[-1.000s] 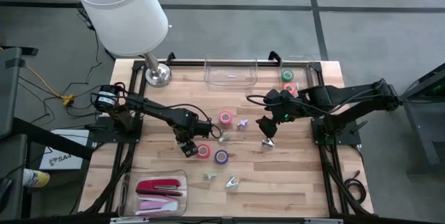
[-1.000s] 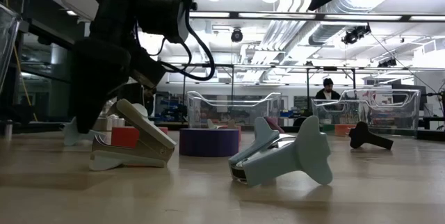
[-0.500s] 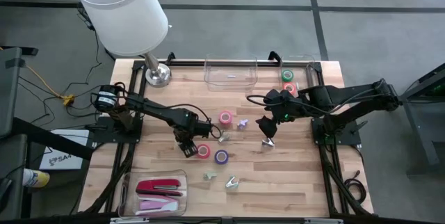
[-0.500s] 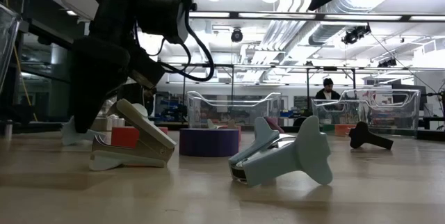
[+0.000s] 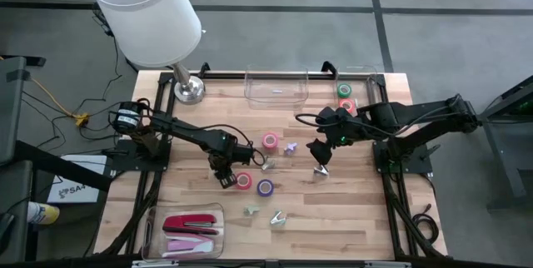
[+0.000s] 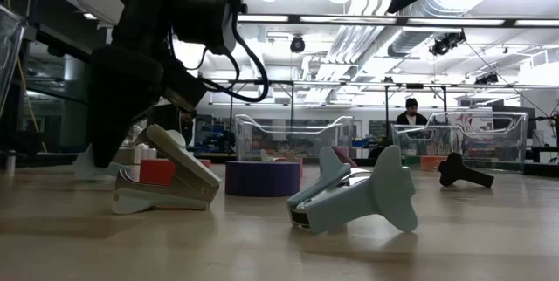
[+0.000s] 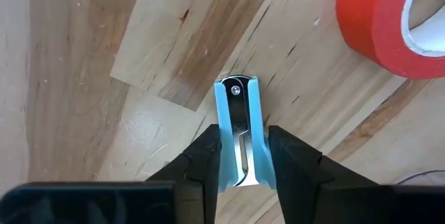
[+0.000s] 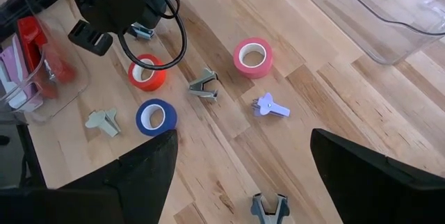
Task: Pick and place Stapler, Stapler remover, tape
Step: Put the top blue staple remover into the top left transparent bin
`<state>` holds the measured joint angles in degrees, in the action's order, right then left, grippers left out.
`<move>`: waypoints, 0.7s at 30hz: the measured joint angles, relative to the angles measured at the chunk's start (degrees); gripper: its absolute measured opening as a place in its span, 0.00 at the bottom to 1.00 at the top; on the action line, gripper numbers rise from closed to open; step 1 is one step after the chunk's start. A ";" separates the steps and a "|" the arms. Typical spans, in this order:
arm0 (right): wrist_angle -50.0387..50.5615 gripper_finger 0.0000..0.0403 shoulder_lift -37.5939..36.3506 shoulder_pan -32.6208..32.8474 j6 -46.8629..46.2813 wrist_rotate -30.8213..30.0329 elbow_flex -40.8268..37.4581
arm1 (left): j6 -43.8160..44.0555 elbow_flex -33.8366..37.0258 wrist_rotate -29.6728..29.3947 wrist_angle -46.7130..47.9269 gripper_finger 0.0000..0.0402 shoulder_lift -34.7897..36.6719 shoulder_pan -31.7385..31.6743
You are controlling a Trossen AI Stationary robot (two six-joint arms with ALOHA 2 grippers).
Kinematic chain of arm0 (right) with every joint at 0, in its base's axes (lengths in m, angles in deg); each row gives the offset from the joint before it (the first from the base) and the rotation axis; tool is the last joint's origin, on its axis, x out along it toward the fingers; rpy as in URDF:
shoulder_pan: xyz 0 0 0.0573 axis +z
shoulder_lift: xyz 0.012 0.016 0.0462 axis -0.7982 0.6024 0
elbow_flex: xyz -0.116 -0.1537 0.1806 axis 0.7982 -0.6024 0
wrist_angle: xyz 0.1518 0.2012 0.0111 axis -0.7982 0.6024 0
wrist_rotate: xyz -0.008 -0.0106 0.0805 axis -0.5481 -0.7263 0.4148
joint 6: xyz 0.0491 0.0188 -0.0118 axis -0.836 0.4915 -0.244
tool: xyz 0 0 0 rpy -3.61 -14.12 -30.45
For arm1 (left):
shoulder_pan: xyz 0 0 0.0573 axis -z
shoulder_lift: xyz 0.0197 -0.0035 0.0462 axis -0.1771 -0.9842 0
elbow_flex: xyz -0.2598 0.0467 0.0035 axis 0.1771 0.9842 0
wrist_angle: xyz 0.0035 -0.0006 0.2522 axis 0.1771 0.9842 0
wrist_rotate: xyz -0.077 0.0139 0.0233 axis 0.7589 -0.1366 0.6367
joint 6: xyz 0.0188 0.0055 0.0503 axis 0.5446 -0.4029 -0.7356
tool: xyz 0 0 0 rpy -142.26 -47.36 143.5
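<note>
My left gripper [image 5: 223, 177] stands low over the table, left of the red-orange tape roll [image 5: 243, 181], and is shut on a light blue staple remover [image 7: 238, 130]. My right gripper [image 5: 320, 156] hangs open and empty above a grey staple remover [image 8: 268, 207] lying on the table. A pink tape roll [image 5: 270, 141] and a purple tape roll [image 5: 265, 187] lie flat at mid-table. Red and pink staplers [image 5: 190, 225] lie in the clear tray at the near left. My left gripper pinches the light blue staple remover by its two long sides [image 7: 240, 151] between its two fingers [image 7: 207, 156]. The fingers come from above, pointing down, and lie across it. I cannot tell whether it is clear of the table.
Other staple removers lie about: grey [image 5: 268, 164], lilac [image 5: 289, 147], pale green [image 5: 251, 210] and silvery [image 5: 277, 217]. A clear bin [image 5: 276, 86] stands at the far edge, and a second bin [image 5: 348, 93] with green and red tape rolls stands at the far right. A lamp [image 5: 150, 14] stands far left.
</note>
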<state>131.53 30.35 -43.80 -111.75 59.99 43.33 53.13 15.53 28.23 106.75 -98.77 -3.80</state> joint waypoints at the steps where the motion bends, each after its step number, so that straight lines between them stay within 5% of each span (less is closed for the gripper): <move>1: 0.00 0.80 0.00 0.00 0.00 0.00 0.00 | 0.01 -0.07 0.43 0.08 0.24 0.00 -0.01; 7: 0.00 0.80 0.00 0.01 0.26 0.00 -0.01 | -0.51 -3.94 -1.13 2.28 0.24 -0.07 -0.01; 21: 0.02 0.80 0.02 0.00 0.00 -0.08 0.01 | 2.25 -15.81 -15.09 2.91 0.24 -0.07 -5.35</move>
<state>131.55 30.36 -43.80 -111.75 59.91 43.34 55.38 -0.28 13.14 109.66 -98.83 -9.15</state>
